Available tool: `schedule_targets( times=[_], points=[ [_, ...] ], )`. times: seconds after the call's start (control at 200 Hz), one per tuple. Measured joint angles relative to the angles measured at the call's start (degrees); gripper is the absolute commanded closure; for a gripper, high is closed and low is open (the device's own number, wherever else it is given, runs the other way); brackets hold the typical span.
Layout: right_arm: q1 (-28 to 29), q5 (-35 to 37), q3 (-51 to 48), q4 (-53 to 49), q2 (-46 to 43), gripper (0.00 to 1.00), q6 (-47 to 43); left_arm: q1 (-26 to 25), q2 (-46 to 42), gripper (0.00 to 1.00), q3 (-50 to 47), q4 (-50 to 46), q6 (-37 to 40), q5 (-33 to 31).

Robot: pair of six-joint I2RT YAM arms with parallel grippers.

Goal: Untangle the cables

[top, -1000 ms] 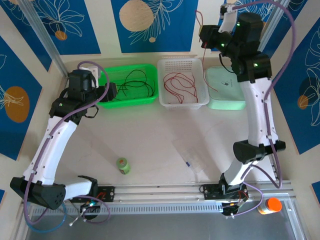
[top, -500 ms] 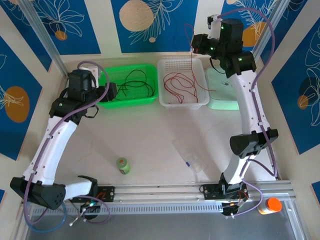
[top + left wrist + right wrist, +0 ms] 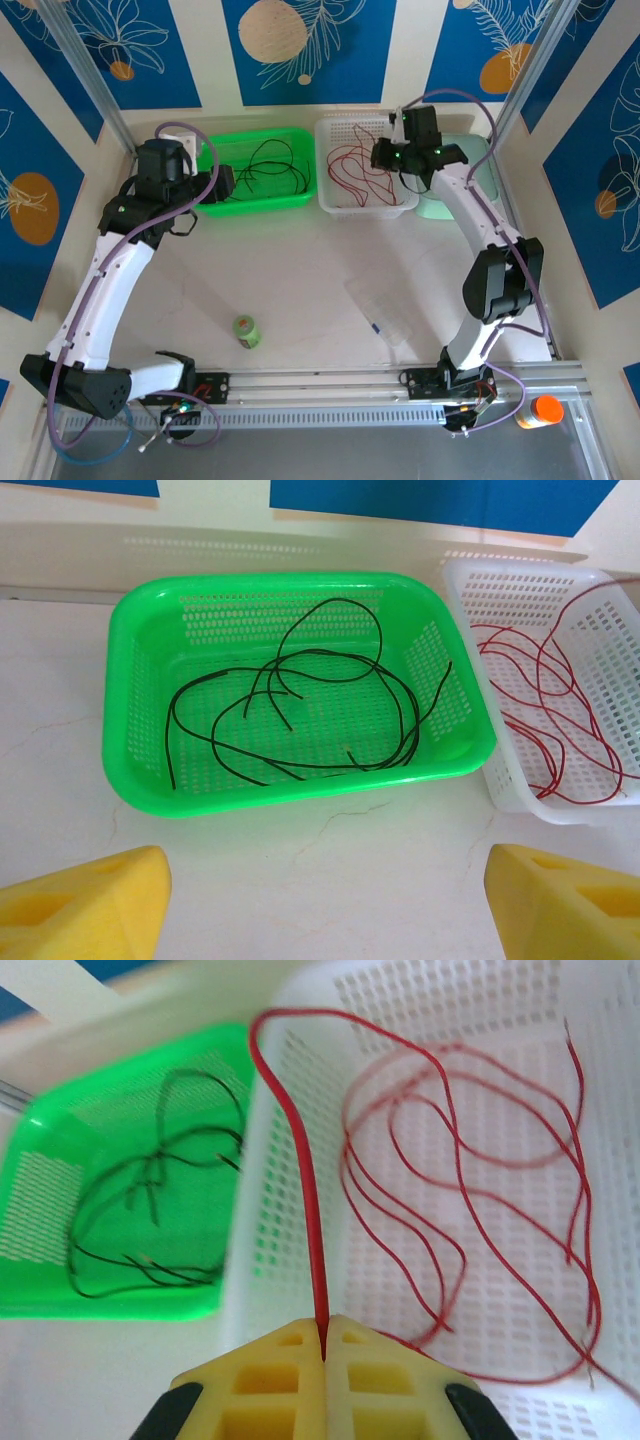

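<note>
Top view: the left arm (image 3: pixel 110 280) bends up from its near-left base, with the left gripper (image 3: pixel 222 186) at the left end of the green basket (image 3: pixel 255 205), where the black cables (image 3: pixel 275 165) lie. The right arm (image 3: pixel 490 220) reaches far, putting the right gripper (image 3: pixel 385 157) over the white basket (image 3: pixel 365 126) of red cables (image 3: pixel 350 175).

Left wrist view: the yellow fingers (image 3: pixel 85 900) stand wide apart — empty.

Right wrist view: the jaws pinch one red strand (image 3: pixel 300 1160) — it arches up over the white basket.

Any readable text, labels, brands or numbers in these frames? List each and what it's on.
No text can be read anywhere.
On the small green bottle, any label is too small to read.
On the orange-capped bottle, any label is too small to read.
The green basket, white basket and wall panels carry no print, only leaf patterns on the panels.
</note>
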Motion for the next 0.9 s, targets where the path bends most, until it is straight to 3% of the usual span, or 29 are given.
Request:
schedule_targets(
  times=[0.175,0.595,0.65,0.78,0.9],
  points=[
    [0.3,2.9,-5.1,1.6,1.5,1.0,0.3,0.0,0.0,0.18,0.0,0.8,0.0,0.6],
    [4.9,6.0,-4.7,2.9,15.7,1.0,0.3,0.0,-0.1,0.13,-1.3,1.3,0.0,1.0],
    [5.3,6.0,-4.6,2.9,16.9,0.92,0.3,0.0,-0.4,0.11,-1.8,1.4,0.0,1.0],
    [5.7,6.3,-3.7,2.4,17.8,0.63,1.0,0.0,-1.9,0.08,-2.6,2.0,0.2,1.0],
    [5.7,6.4,-2.3,2.3,17.8,0.5,0.4,0.0,-3.1,0.05,-2.8,2.4,0.2,1.0]
  ],
)
